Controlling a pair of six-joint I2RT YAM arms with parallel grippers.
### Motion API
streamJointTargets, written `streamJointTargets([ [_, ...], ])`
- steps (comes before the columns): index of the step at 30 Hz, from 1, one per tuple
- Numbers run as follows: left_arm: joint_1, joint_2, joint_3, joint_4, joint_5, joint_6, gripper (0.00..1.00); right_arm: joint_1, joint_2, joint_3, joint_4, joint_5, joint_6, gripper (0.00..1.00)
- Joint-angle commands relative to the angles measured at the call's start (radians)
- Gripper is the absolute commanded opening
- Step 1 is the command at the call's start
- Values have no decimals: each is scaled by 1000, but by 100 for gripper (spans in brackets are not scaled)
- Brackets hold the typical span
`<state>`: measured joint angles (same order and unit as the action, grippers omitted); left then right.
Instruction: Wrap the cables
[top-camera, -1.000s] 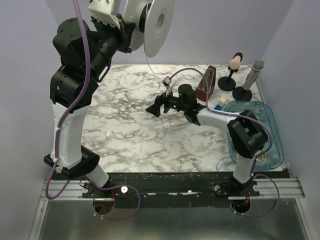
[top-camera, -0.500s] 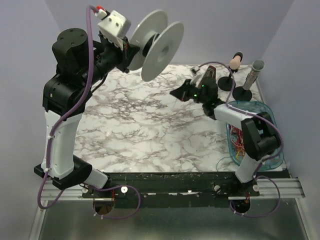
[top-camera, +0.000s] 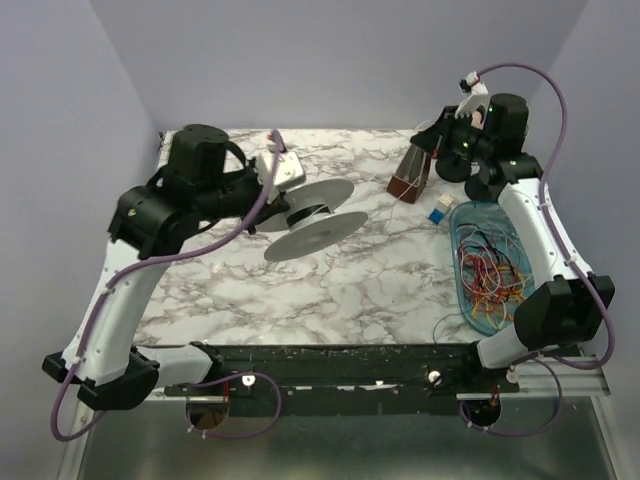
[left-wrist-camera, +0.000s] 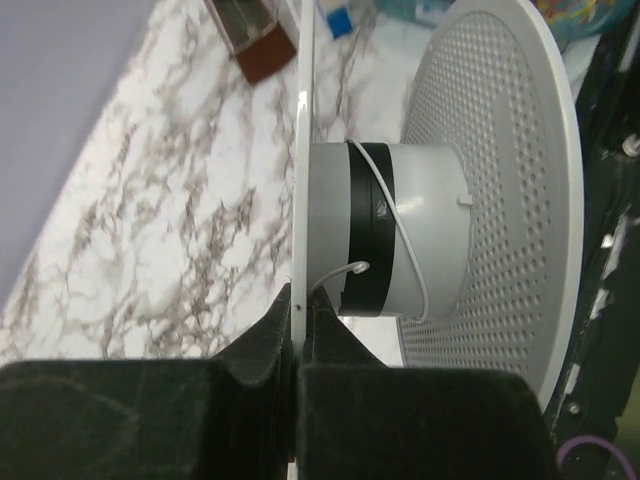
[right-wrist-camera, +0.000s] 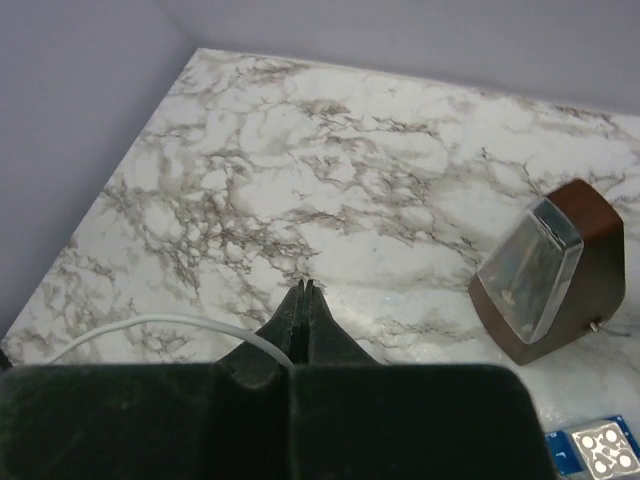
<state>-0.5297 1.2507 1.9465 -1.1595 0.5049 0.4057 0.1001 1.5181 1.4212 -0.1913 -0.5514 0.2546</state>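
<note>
Over table (top-camera: 380, 285) centre, spool (top-camera: 312, 232) lowered; right end effector (right-wrist-camera: 303, 288) retreated far-right.

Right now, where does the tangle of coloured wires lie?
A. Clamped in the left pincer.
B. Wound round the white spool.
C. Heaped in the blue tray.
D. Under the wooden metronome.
C: the top view shows the cables heaped inside the blue tray; the left pincer clamps only the white spool, the right pincer only a white cord.

White marble table (top-camera: 380, 280) veined grey, white spool (top-camera: 310, 225) with black band; red, orange, yellow, green cables (top-camera: 490, 275), teal tray (top-camera: 480, 318)
</note>
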Motion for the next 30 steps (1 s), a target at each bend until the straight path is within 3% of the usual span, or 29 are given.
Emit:
streamJointTargets([
  [1, -87, -10, -266, 85, -262, 122, 0, 36, -16, 192, -374, -122, -169, 1],
  [6, -133, 59, -347, 236, -445, 39, 0, 174, 65, 433, -713, -162, -304, 1],
  [11, -131, 150, -348, 395, -623, -71, 0, 242, 137, 651, -847, -313, -180, 1],
  [14, -115, 205, -350, 461, -651, -151, 0, 274, 123, 642, -708, -424, -22, 1],
  [17, -52, 275, -324, 527, -643, -286, 0, 320, 93, 552, -432, -542, 170, 1],
  [21, -23, 370, -210, 596, -654, -387, 0, 433, 71, 470, -115, -565, 265, 1],
  [27, 51, 539, 153, 552, -620, -579, 0, 538, 157, 472, -43, -581, 236, 1],
  [30, 59, 555, 244, 589, -614, -640, 0, 564, 162, 423, -22, -544, 169, 1],
])
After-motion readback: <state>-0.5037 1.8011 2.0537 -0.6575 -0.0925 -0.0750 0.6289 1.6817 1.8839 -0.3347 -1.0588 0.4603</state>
